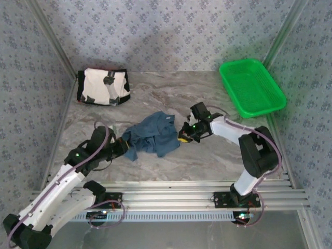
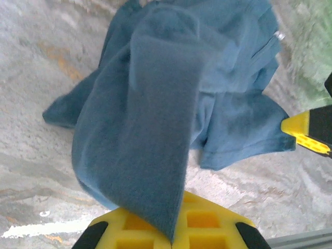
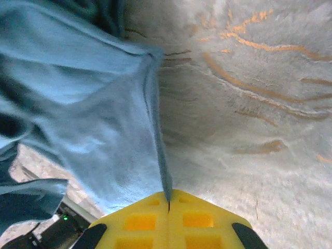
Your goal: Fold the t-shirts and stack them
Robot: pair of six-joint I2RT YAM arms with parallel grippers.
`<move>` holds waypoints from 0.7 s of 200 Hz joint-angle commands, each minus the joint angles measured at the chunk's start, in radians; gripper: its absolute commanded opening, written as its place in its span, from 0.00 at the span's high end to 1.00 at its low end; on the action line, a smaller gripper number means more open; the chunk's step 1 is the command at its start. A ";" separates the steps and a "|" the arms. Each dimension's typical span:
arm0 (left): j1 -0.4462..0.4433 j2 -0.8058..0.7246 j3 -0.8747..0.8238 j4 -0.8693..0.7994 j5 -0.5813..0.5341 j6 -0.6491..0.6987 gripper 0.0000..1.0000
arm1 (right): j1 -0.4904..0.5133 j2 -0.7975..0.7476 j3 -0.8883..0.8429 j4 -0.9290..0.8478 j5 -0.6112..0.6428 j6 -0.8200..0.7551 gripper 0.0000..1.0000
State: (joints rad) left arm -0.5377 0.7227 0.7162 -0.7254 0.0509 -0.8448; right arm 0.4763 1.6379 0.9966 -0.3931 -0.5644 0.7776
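Note:
A dark teal-blue t-shirt (image 1: 153, 136) lies crumpled in the middle of the table between my two grippers. My left gripper (image 1: 122, 144) is shut on its left edge; in the left wrist view a fold of the blue t-shirt (image 2: 155, 135) runs down into my left gripper (image 2: 172, 239), whose yellow jaws are closed. My right gripper (image 1: 182, 136) is shut on its right edge, where the blue t-shirt (image 3: 93, 124) narrows to a thin hem pinched in my right gripper (image 3: 168, 203). A cream-white t-shirt with black edges (image 1: 102, 86) lies folded at the back left.
A bright green plastic basket (image 1: 251, 87) stands at the back right, near the right wall. Patterned walls close the table on three sides. The metal rail (image 1: 171, 189) runs along the near edge. My right gripper's yellow tip (image 2: 307, 134) shows at the right of the left wrist view.

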 commanded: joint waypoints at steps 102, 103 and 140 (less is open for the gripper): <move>0.348 0.269 0.788 -0.197 0.222 0.360 1.00 | -0.387 -0.237 0.552 -0.313 -0.139 -0.018 1.00; 0.348 0.272 0.793 -0.196 0.222 0.362 1.00 | -0.391 -0.236 0.556 -0.311 -0.141 -0.017 1.00; 0.416 0.371 0.976 -0.188 0.247 0.401 1.00 | -0.481 -0.221 0.690 -0.297 -0.213 -0.005 1.00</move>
State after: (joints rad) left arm -0.1631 1.0519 1.5856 -0.9051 0.2558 -0.5087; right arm 0.0395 1.4117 1.5970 -0.6704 -0.6979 0.7631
